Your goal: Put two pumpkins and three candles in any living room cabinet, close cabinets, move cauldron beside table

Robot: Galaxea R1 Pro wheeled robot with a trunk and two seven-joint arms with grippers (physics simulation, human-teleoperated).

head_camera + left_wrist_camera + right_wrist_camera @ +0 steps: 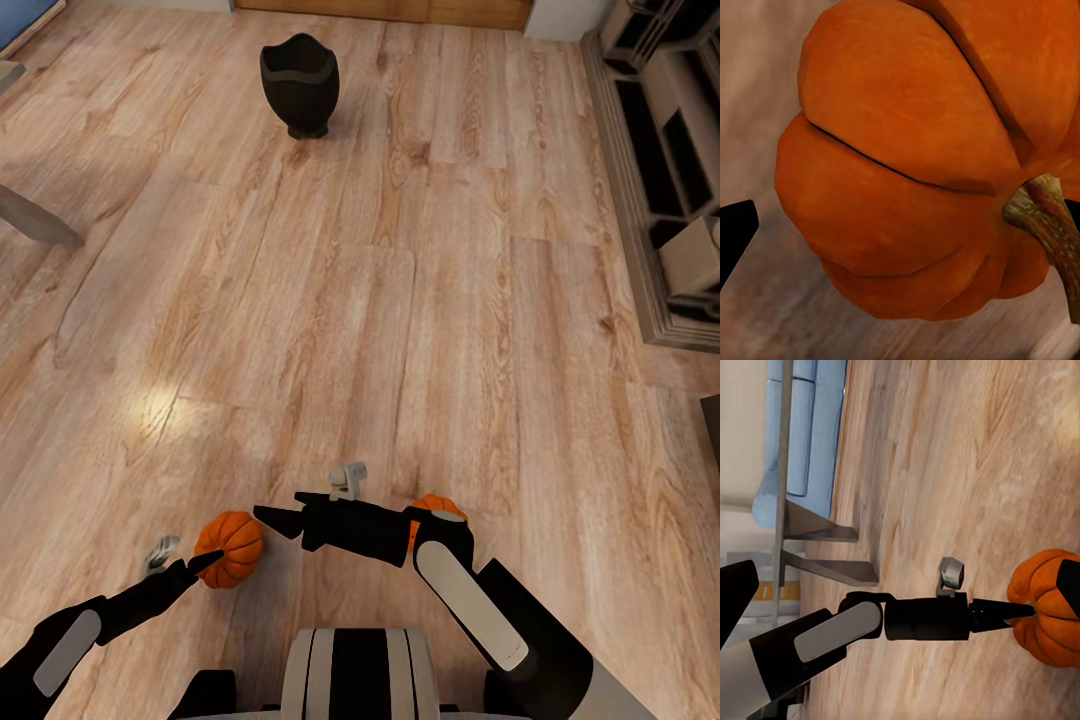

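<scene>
One orange pumpkin [232, 545] lies on the wood floor in front of my base. My left gripper [212, 562] is open with this pumpkin [915, 165] between its fingers, and one fingertip [735, 232] stands a little off the rind. A second pumpkin [438, 507] is partly hidden behind my right forearm. My right gripper [265, 518] is open and empty, pointing left above the floor between the two pumpkins. The black cauldron [300, 85] stands far ahead on the floor. A grey table [786, 472] shows edge-on. The cabinet and candles are out of view.
A pale shelving unit [665, 170] runs along the right side. A grey leg [40, 222] reaches in from the left. A blue sofa [802, 427] sits behind the table. Open wood floor [400, 300] lies between me and the cauldron.
</scene>
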